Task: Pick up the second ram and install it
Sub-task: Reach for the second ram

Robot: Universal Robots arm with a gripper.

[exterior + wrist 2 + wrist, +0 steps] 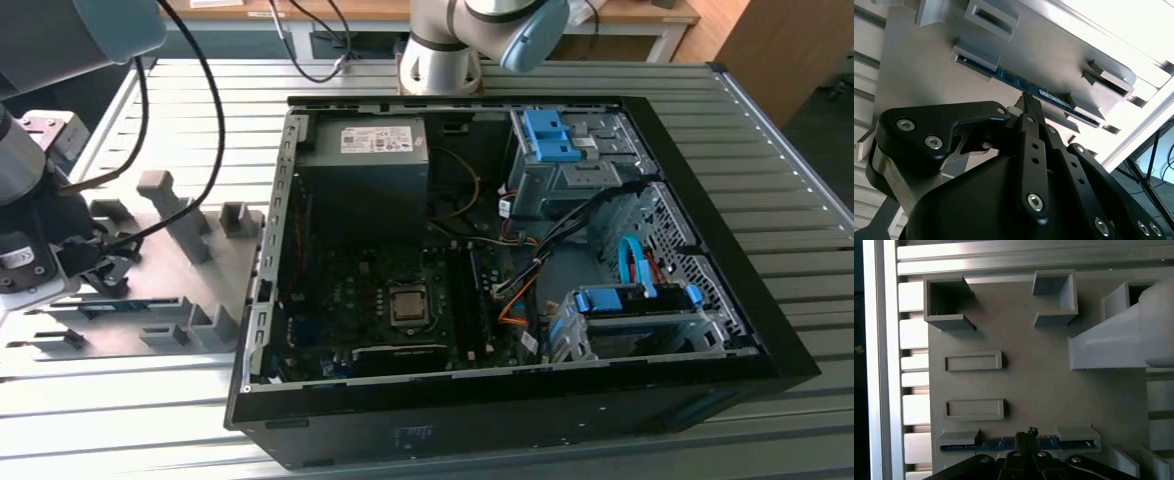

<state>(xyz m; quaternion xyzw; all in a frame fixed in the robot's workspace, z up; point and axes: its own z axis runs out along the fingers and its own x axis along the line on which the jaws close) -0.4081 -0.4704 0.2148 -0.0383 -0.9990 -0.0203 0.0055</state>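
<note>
Second ram (994, 444) stands on edge in the grey fixture, long side up, each end tucked into a holder block (959, 436). The gripper (1026, 436) is just above it, near mid-length. Its jaws are v. narrow above the top edge, shut on each other, and from both wrist views I read that as not clamped on the stick. The stick isn't lifted; both ends sit in their blocks.

Handling, my judgement: v. light, stiff, thin PCB, but fragile. Small chips sit proud on the faces, and I take the contact edge to be down in the fixture, hidden. Mid-length on the flat faces, close to the top edge, looks like the right hold: balanced and well off the contacts. The faces are smooth and the pads small, so an off-centre hold could let it pivot. A skewed pull would prob. bind it in the end blocks.

Beyond the stick on the fixture plate (1029, 340) are two slot frames (973, 361) w/ nothing in them, then taller open pockets. The plate lies on the slatted bench (747, 150).

Further off, toward the exterior view's right, is the open PC case (787, 350). The mobo (347, 290) lies flat in its floor, its CPU socket (407, 305) w/ no cooler on it. Long dark slots run just beside the socket; can't tell if any is filled.
</note>
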